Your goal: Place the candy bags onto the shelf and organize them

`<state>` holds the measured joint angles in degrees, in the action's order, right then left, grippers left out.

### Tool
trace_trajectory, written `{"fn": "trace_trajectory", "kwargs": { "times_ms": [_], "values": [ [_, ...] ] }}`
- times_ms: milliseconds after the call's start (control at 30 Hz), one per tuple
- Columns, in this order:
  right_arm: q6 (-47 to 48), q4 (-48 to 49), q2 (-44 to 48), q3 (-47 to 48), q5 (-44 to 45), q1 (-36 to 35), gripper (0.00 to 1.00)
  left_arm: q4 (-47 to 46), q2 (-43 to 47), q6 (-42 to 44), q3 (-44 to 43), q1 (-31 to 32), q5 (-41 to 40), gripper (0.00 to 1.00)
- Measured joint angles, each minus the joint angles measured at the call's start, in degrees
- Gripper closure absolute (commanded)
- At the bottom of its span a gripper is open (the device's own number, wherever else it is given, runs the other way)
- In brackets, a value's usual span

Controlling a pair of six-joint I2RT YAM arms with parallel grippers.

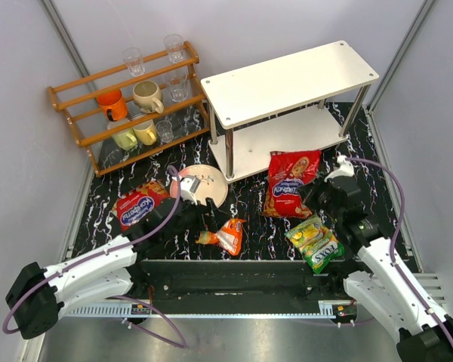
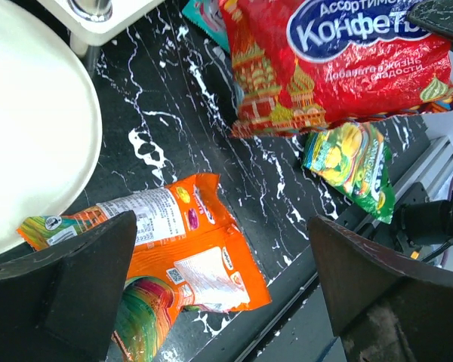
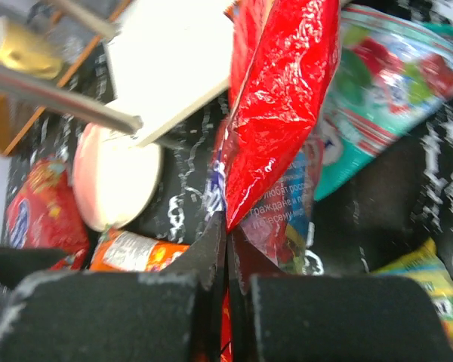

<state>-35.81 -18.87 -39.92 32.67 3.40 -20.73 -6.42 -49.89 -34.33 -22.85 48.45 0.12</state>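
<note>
My right gripper is shut on the right edge of a large red candy bag, which stands lifted on edge in front of the white shelf; from above, the gripper is at that bag's right side. A teal bag lies behind it. My left gripper is open and empty, just above the small orange bag, which also shows from above. The second red bag lies at the left. The yellow-green bag lies at the near right.
A white plate lies by the shelf's front-left leg. A wooden rack with cups and glasses stands at the back left. Grey walls close in both sides, and a black rail runs along the near edge.
</note>
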Motion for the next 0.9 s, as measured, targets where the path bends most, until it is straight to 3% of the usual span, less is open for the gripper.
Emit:
{"fn": "trace_trajectory", "kwargs": {
  "times_ms": [300, 667, 900],
  "values": [
    [9.2, 4.3, -4.2, 6.8, -17.5, 0.0, 1.00, 1.0, 6.2, 0.0, 0.0, 0.1, -2.5, 0.01],
    [7.8, 18.1, -14.4, 9.4, -26.5, 0.0, 1.00, 3.7, 6.8, 0.0, 0.0, 0.1, -3.5, 0.01],
    [6.6, 25.5, -18.2, 10.9, -27.6, 0.0, 1.00, 4.0, 7.5, 0.0, 0.0, 0.1, -4.0, 0.01]
  ]
}}
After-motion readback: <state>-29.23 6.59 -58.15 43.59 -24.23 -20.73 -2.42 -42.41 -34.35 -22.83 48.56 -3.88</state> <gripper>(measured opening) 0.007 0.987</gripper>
